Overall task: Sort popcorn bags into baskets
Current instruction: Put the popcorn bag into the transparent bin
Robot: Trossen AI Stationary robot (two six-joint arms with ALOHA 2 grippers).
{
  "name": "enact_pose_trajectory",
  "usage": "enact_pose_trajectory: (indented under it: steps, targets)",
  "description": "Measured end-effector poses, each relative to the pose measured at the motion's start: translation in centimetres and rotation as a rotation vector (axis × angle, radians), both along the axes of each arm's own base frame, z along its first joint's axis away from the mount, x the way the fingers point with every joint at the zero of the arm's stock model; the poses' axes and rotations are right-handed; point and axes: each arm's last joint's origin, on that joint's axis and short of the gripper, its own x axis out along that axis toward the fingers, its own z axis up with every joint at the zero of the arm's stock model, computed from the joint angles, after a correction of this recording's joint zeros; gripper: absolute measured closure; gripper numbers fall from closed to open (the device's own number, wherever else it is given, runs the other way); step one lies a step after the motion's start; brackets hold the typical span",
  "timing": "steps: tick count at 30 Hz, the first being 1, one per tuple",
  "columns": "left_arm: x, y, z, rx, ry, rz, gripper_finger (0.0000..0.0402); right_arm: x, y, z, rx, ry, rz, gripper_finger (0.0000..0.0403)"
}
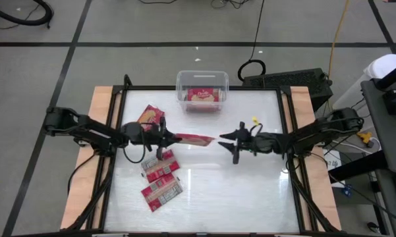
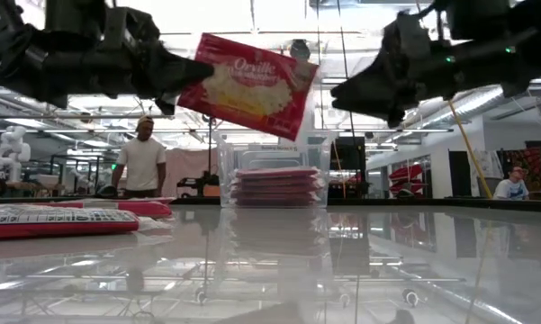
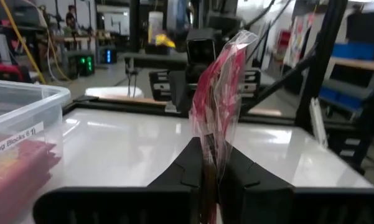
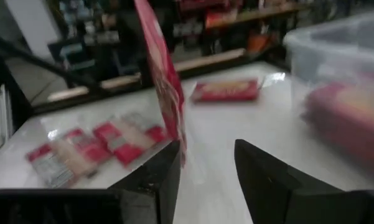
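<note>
left gripper (image 1: 166, 137): clamped on one edge of a flat, glossy red popcorn bag (image 1: 193, 139), held up above the table's middle
right gripper (image 1: 228, 141): fingers parted, nothing between them, just beside the bag's free end
basket (image 1: 202, 88): clear plastic bin at the far edge, red packets stacked inside
loose bags (image 1: 161, 179): 3 flat red packets lying near the left arm

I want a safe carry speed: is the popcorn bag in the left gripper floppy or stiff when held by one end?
Probably fairly stiff: the popcorn bag juts out from the left gripper with little sag, held only at one edge. Likely light, since that shut pinch alone holds it up. Its glossy wrapper looks slippery, so a fast swing might loosen it.
</note>
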Motion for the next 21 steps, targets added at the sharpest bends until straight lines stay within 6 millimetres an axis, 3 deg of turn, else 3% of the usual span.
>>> enact_pose_trajectory:
  steps: [7, 17, 21]
  targets:
    - [-0.9, -0.1, -0.5, -0.022, -0.031, 0.009, 0.0384, 0.7, 0.1, 0.1, -0.069, -0.031, 0.002, 0.0257]
    - [0.8, -1.0, -0.4, -0.016, -0.040, 0.005, 0.0383, 3.9, 0.6, 1.8, -0.194, -0.066, 0.055, 0.0247]
    - [1.1, -1.4, -0.3, -0.005, -0.071, 0.011, 0.0375, 4.1, 0.6, 2.1, -0.220, -0.080, 0.071, 0.0279]
